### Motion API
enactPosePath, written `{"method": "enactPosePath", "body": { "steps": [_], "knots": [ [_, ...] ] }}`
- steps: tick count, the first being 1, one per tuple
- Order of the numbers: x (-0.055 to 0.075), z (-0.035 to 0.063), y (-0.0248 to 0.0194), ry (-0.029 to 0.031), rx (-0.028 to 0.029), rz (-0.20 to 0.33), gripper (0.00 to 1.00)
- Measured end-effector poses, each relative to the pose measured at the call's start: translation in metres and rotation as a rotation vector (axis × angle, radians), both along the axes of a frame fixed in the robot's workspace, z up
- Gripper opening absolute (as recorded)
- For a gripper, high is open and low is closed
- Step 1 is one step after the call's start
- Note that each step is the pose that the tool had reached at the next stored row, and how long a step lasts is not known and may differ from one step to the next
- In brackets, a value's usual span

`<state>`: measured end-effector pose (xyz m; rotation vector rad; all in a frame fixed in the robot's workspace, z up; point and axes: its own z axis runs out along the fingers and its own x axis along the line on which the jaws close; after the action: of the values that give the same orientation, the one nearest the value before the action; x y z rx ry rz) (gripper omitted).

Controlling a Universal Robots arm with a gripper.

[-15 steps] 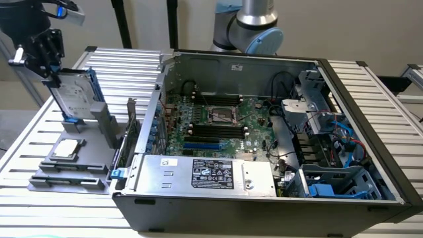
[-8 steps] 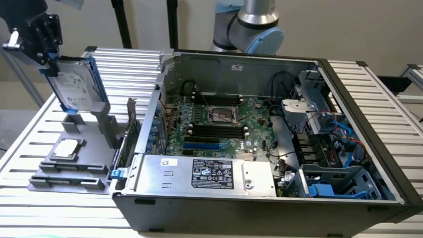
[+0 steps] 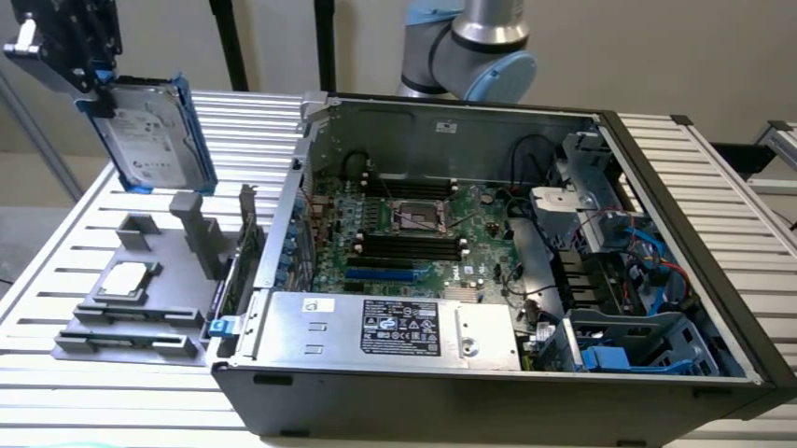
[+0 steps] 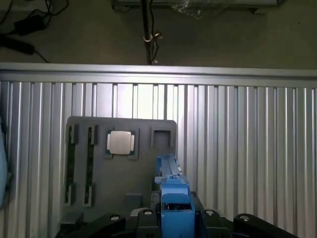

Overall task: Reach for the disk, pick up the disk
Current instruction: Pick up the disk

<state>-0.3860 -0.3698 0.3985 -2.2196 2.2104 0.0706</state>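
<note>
Heads up, your end effector (image 3: 97, 91) isn't reaching for anything at this point. It's closed on the disk (image 3: 152, 131), clamped on the upper end of the blue carrier. In the wrist view you can see the carrier edge-on, sandwiched between the two black fingers (image 4: 143, 218), so the grip looks centred to me.

The disk sits at the far left of the exterior view, up in the air over the grey tray (image 3: 168, 266) on the worktop (image 3: 75, 392). It hangs straight off the end effector, with its long axis running down and away from the fingers. It's tilted a bit, so the low end leans toward the exterior view's right and the label side faces the camera. The bottom edge is just above the tray's upright posts (image 3: 187, 213). It looks clear of them, but I can't swear to it from this angle.

The tray lies directly under the disk, and the little chip (image 3: 125, 278) is seated in its pocket, nearer the camera. The open PC case (image 3: 498, 411) is beside the tray on the exterior view's right, well apart from the disk.

I'd call the pick pretty much made.
</note>
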Motion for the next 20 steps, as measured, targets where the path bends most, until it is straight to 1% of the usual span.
{"method": "enactPosePath", "body": {
  "steps": [6,9,14,20],
  "knots": [
    [0.023,0.0258,-0.0028,-0.0002,0.0127,0.004,0.33],
    [0.036,0.0395,-0.0049,-0.0001,0.0165,0.004,0.33],
    [0.058,0.0622,-0.0096,0.0003,0.0187,0.004,0.33],
    [0.086,0.0895,-0.0165,0.0032,0.0193,0.004,0.33]
  ]
}}
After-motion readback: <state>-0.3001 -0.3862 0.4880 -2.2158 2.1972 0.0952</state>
